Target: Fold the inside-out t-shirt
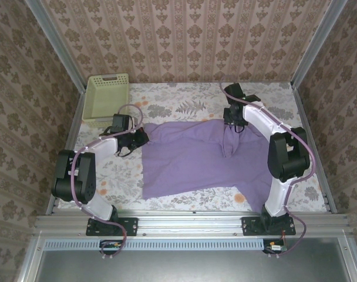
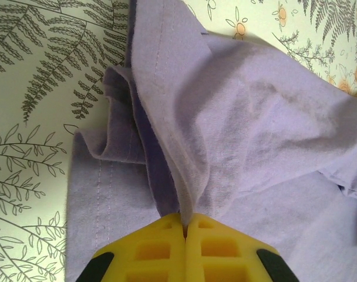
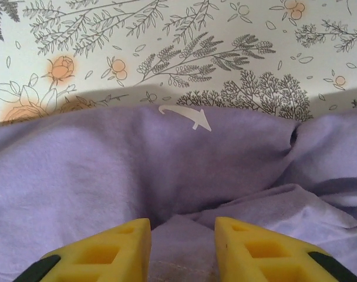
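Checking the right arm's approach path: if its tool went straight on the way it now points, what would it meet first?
Most likely the soft lavender-purple cotton t-shirt: a raised fold of it lies directly ahead of the right tool, with the small white tag beyond it, though depth is hard to judge.

I see lavender t-shirt (image 1: 196,158), fern-and-flower white tablecloth (image 1: 184,106), pale green basket (image 1: 108,78), my yellow fingers (image 2: 161,252), beige damask walls (image 1: 184,35)

My table (image 1: 184,101) wears a pale cloth (image 3: 167,53) printed with ferns, grey sprigs and orange flowers. 1 pale green slotted basket (image 1: 106,98) sits mouth up at its far left corner. Brown damask wallpaper (image 1: 184,35) lines 3 sides, and an aluminium rail (image 1: 190,224) runs along the near edge
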